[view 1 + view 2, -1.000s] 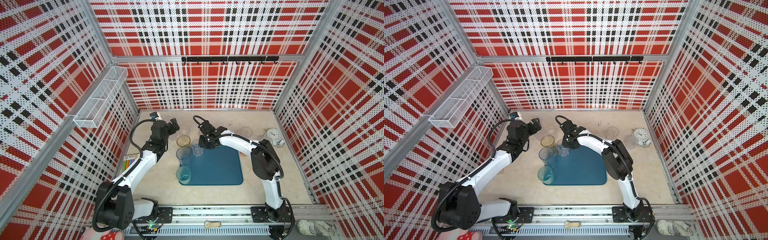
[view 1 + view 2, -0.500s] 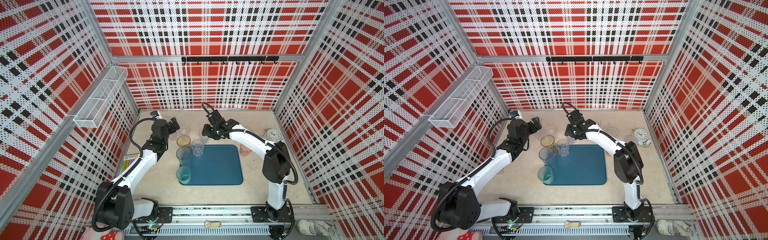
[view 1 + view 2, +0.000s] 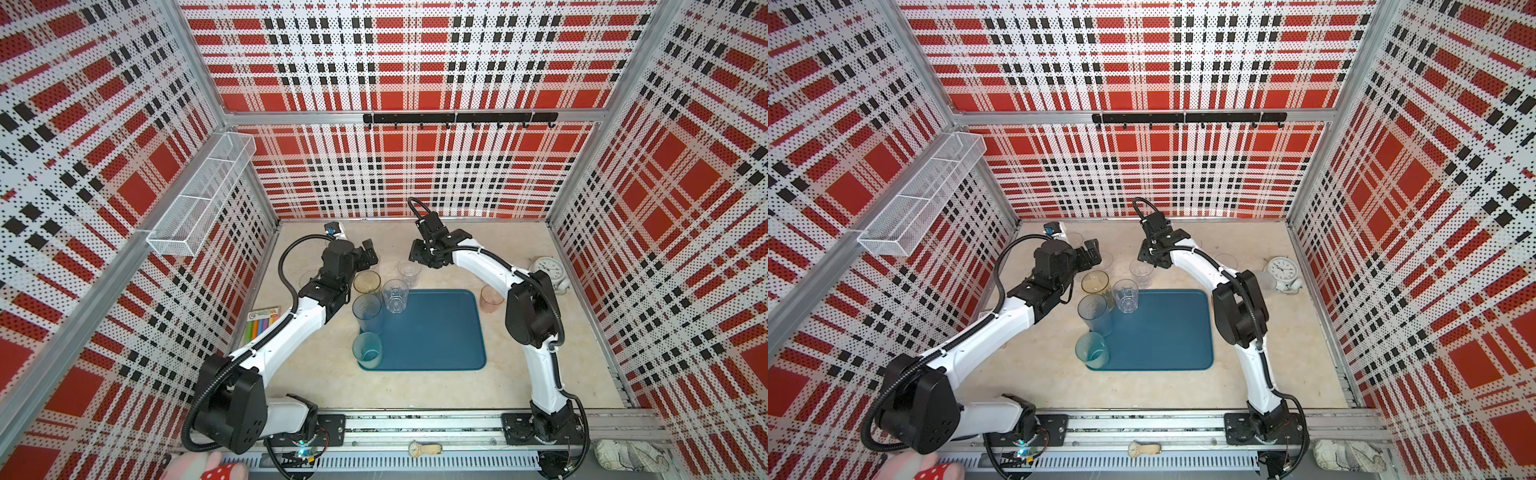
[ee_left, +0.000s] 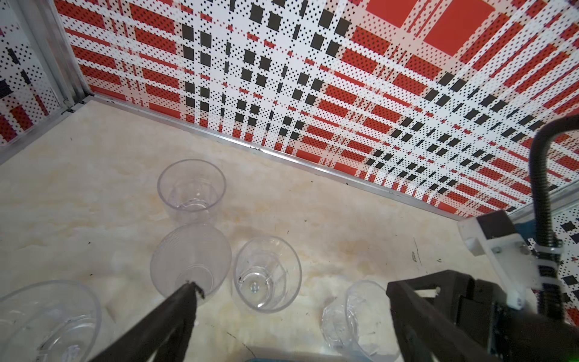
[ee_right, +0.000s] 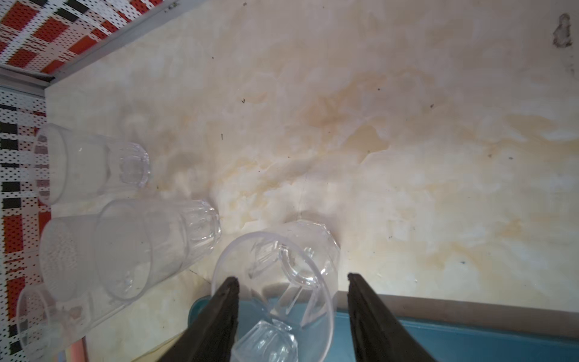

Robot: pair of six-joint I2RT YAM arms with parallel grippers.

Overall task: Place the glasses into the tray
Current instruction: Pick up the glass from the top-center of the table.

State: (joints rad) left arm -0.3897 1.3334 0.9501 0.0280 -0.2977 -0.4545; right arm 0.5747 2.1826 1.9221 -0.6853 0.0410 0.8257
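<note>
The teal tray [image 3: 436,332] lies mid-table. Along its left side stand a tall grey-blue glass [image 3: 366,309] and a teal glass [image 3: 367,349]. An amber glass [image 3: 366,282] is at its far-left corner, with a clear faceted glass on the tray just right of it. My right gripper [image 5: 291,277] is open above a clear glass [image 5: 272,269] that stands on the table just behind the tray; neither finger grips it. My left gripper [image 4: 289,288] is wide open and holds nothing, over several clear glasses [image 4: 266,272] near the back-left corner. A pink glass [image 3: 490,297] stands right of the tray.
A white alarm clock [image 3: 548,268] sits by the right wall, with further glasses [image 3: 1225,259] near it. A crayon box [image 3: 262,320] lies by the left wall. A wire mesh basket [image 3: 199,203] hangs on the left wall.
My right gripper has let go of the clear faceted glass on the tray, opened, and drawn up and back toward the rear wall. The left arm has moved a little to the right.
</note>
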